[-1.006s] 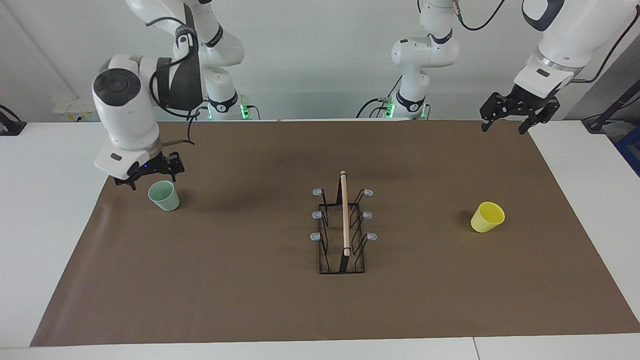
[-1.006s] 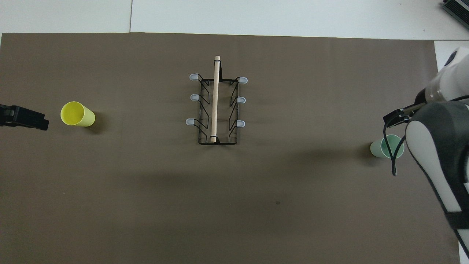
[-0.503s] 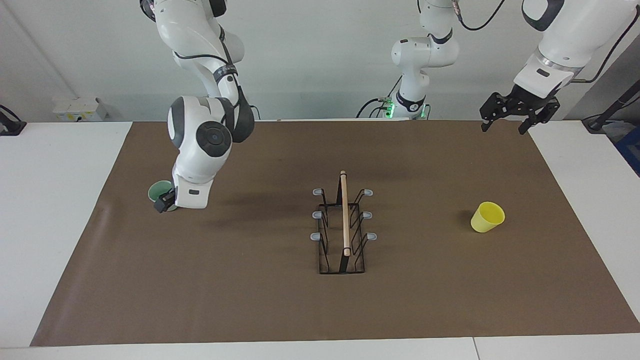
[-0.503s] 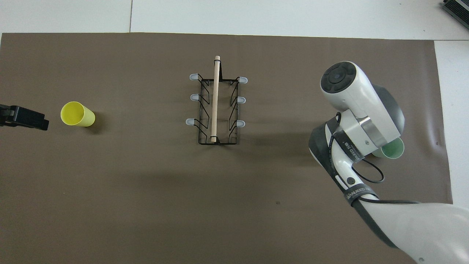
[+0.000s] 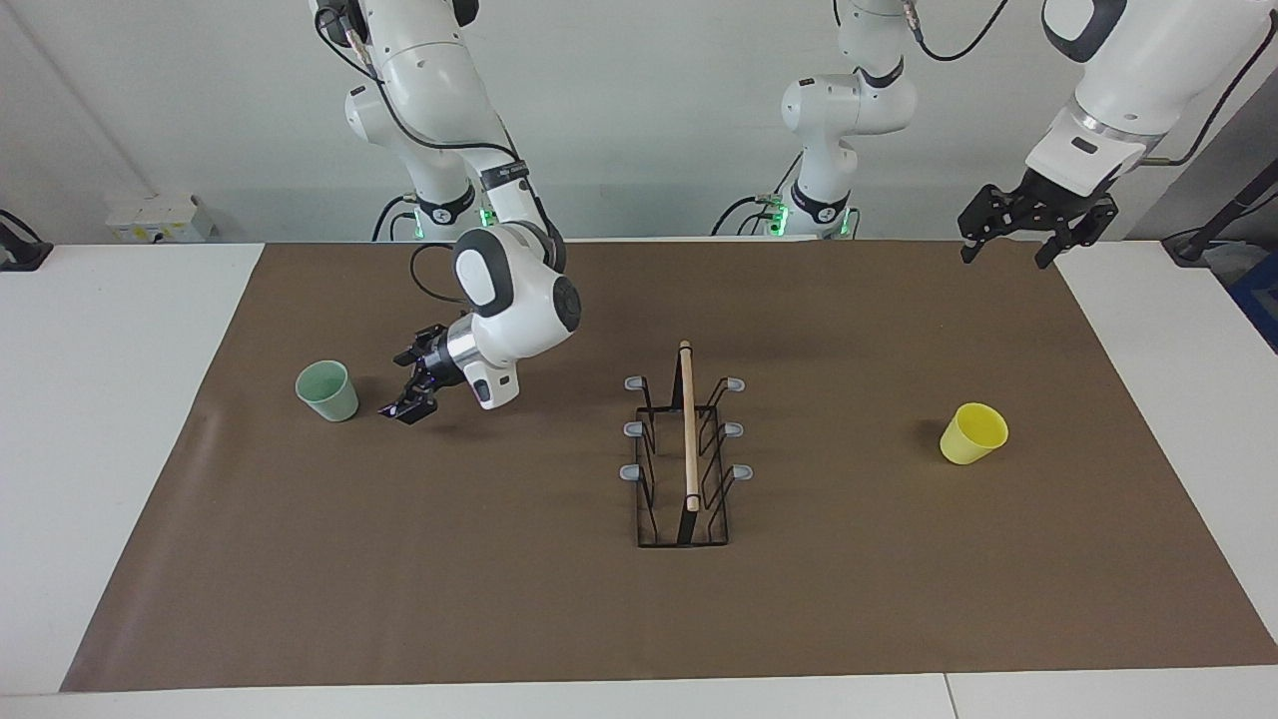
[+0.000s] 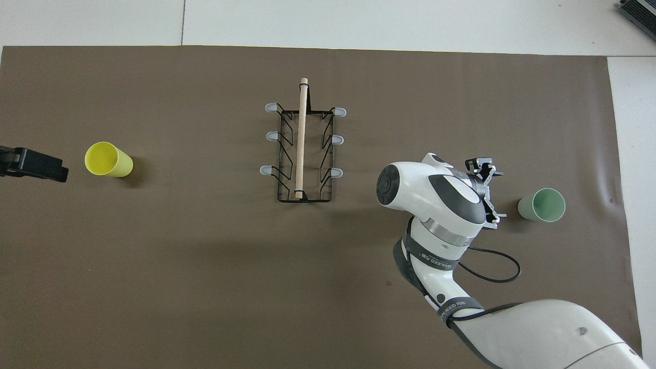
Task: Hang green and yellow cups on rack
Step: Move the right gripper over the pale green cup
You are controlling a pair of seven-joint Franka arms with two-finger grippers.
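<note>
Right tool (image 5: 409, 384) lowered beside green cup (image 5: 327, 390)

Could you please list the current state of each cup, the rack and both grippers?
green cup: upright on the mat, untouched.
yellow cup: upright on the mat, untouched.
rack: upright, all prongs bare.
right gripper: open, beside the green cup.
left gripper: open, empty, waiting above the mat's end.

The white worktop (image 5: 110, 419) carries a brown mat (image 5: 499, 579). On the mat the rack (image 5: 685, 449) stands in the middle, the green cup (image 5: 327, 390) toward the right arm's end, the yellow cup (image 5: 972, 433) toward the left arm's end.
</note>
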